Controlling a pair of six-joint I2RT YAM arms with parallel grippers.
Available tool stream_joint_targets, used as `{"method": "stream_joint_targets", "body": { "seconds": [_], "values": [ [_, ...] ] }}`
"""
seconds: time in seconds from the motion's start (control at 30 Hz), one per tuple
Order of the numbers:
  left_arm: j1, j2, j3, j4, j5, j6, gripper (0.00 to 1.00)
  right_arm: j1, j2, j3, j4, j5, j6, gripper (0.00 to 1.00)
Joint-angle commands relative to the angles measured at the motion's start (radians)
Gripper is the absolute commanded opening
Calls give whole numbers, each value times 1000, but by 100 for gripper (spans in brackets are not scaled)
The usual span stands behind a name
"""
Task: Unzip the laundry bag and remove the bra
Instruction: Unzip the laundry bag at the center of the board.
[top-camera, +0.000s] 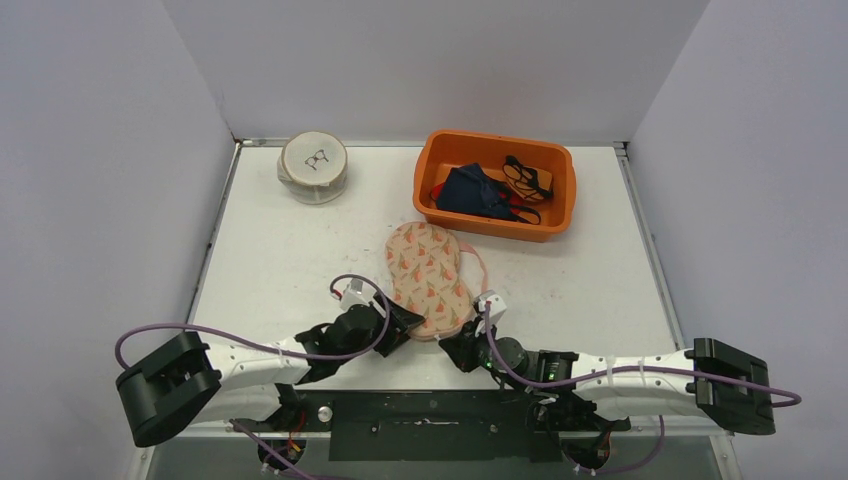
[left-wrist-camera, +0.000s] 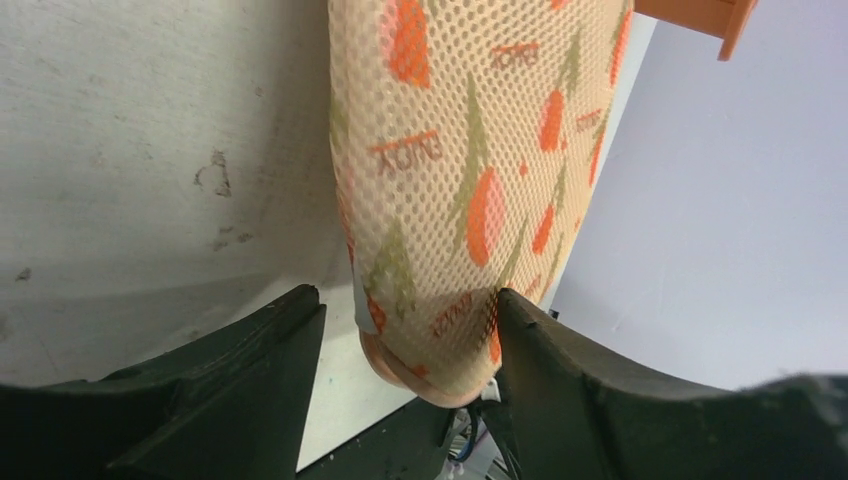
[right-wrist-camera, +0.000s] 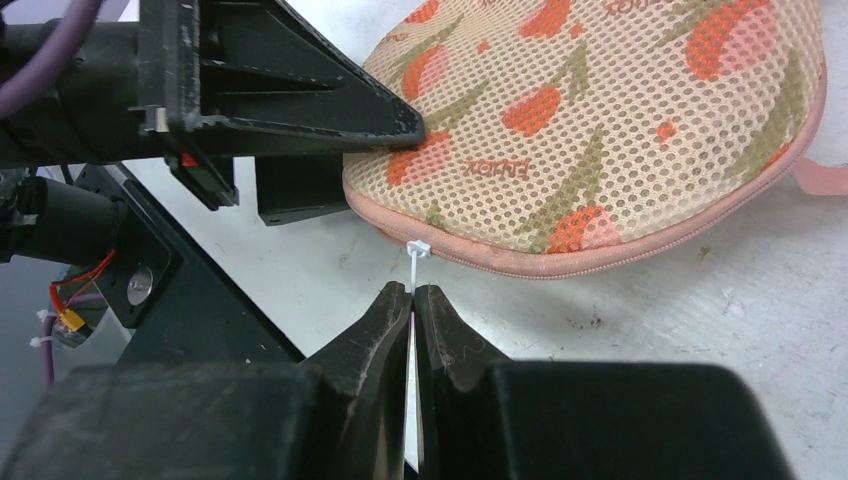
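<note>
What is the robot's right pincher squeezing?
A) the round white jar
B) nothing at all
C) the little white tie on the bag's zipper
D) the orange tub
C: in the right wrist view the right gripper is shut on the white tie that hangs from the zipper of the laundry bag.

Bright, even diffuse light; soft shadows; left tool (left-wrist-camera: 407, 300) dark, slightly blurred near lens.
</note>
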Motion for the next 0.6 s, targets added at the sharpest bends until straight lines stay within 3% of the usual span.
{"method": "stream_joint_targets", "body": {
  "seconds": [0.0,0.23,0.5,0.57],
  "values": [
    [-2,56,33,97,-26,-15,58,11,-23,-11,98,-24,2,5],
    [-4,124,48,168,5,-7,32,12,-20,-14,90,-25,-2,5],
    [-4,44,28,103,-32,3,2,14,-75,-19,-33,29,-12,5],
    [-4,22,28,82,-38,8,0,14,-92,-23,-58,42,-14,5]
  ]
}}
